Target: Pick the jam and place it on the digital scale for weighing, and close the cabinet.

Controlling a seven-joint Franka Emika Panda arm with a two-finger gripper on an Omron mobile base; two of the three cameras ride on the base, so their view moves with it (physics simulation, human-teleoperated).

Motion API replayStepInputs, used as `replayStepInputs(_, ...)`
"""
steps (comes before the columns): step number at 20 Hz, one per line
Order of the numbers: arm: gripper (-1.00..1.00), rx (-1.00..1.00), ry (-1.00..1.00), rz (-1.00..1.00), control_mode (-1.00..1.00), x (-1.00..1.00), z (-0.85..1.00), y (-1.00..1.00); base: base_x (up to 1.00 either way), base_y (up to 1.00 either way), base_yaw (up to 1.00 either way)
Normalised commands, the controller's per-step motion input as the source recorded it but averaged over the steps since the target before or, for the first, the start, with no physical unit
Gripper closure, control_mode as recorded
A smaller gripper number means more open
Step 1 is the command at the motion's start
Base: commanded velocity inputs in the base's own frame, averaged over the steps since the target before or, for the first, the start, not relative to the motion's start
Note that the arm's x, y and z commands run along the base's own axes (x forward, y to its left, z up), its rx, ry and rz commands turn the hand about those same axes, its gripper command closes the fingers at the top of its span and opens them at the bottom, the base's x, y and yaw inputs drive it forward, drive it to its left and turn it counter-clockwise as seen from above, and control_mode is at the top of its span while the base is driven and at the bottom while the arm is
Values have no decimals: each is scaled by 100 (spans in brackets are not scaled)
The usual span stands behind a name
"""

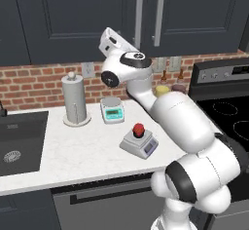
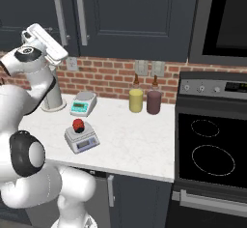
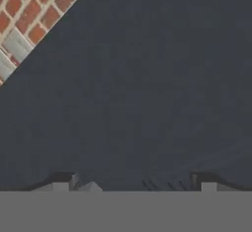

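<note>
Two pincer [image 3: 133,183] fingertips stand apart, empty, facing the cabinet [image 3: 147,88].

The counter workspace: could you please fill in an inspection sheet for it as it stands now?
Surface: white counter, between a sink and a stove.
Job's things: jam sits on the silver scale; cabinet doors look shut.
Clutter: white scale, paper towel roll, yellow bottle and maroon bottle by the brick wall.
Claw: raised against the cabinet front, close to the dark door in the hand view; empty as far as seen, open or shut unclear.
Cables: nothing seen.
Surroundings: brick backsplash with outlets.
</note>
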Motion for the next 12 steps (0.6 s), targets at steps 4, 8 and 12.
replayStepInputs(4, -100, 0, 37, 0, -100, 83, 0, -41, 0, 0, 0)
replayStepInputs(8, -100, 0, 25, 0, -100, 70, -1, -24, 0, 0, 0)
replayStepInputs(12, -100, 0, 19, 0, -100, 94, -15, -6, 0, 0, 0)
